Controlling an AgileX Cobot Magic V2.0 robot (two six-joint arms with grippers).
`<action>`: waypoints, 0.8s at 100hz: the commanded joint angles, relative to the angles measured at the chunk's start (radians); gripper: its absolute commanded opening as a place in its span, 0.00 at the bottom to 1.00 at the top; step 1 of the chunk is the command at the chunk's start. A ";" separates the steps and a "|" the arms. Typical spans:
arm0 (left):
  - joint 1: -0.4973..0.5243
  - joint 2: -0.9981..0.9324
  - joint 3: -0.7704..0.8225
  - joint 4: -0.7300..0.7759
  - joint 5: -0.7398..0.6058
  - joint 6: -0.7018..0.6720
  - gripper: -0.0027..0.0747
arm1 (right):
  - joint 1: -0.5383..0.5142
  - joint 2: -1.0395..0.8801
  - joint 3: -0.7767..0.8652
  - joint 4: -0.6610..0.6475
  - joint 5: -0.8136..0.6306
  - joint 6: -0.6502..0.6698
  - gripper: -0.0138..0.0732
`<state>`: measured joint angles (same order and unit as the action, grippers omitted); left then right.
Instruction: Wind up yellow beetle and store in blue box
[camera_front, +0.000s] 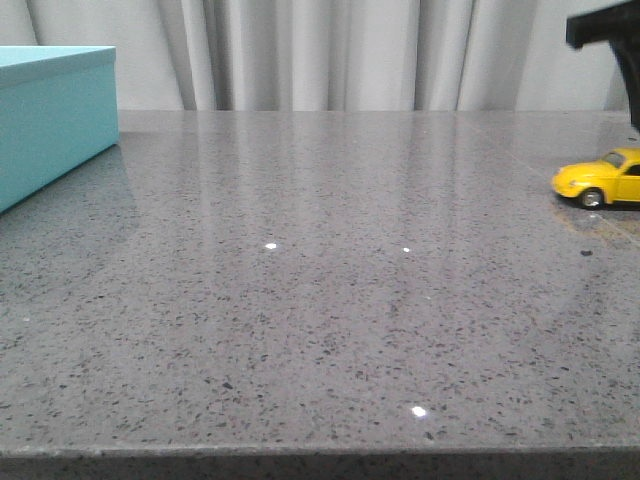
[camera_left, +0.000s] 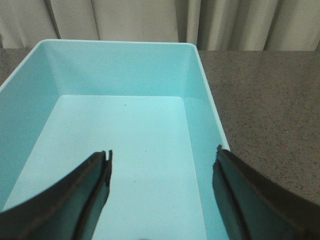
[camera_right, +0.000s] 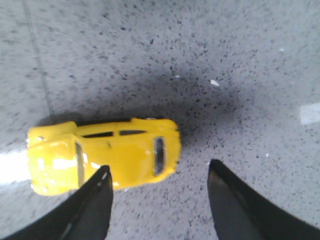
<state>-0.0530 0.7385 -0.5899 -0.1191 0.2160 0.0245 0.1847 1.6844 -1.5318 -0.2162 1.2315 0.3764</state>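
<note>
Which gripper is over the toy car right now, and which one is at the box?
The right gripper, open, hangs above the yellow beetle on the table. The left gripper, also open, is over the empty blue box.

Matte black tapered fingers (camera_right: 95, 205), dark arm housing (camera_front: 605, 30)

Bright overhead light, glare spots, slight blur.

In the front view the small bright yellow toy Beetle car (camera_front: 603, 179) ran off the right edge, its rear unseen. The large turquoise rectangular box (camera_front: 50, 110) was cropped at the left edge. Only a dark fragment of the right arm (camera_front: 605, 30) showed at the top right.
</note>
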 joint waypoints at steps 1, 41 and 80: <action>0.001 0.001 -0.039 -0.011 -0.066 -0.002 0.59 | 0.016 -0.107 -0.023 -0.003 0.020 -0.021 0.65; 0.001 0.001 -0.039 -0.021 -0.102 -0.005 0.59 | 0.071 -0.260 -0.021 0.041 -0.068 -0.034 0.65; 0.001 0.018 -0.043 -0.027 -0.123 -0.004 0.59 | 0.075 -0.331 -0.021 0.136 -0.075 -0.081 0.65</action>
<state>-0.0530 0.7563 -0.5916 -0.1333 0.1758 0.0245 0.2609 1.4008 -1.5318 -0.0730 1.1947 0.3099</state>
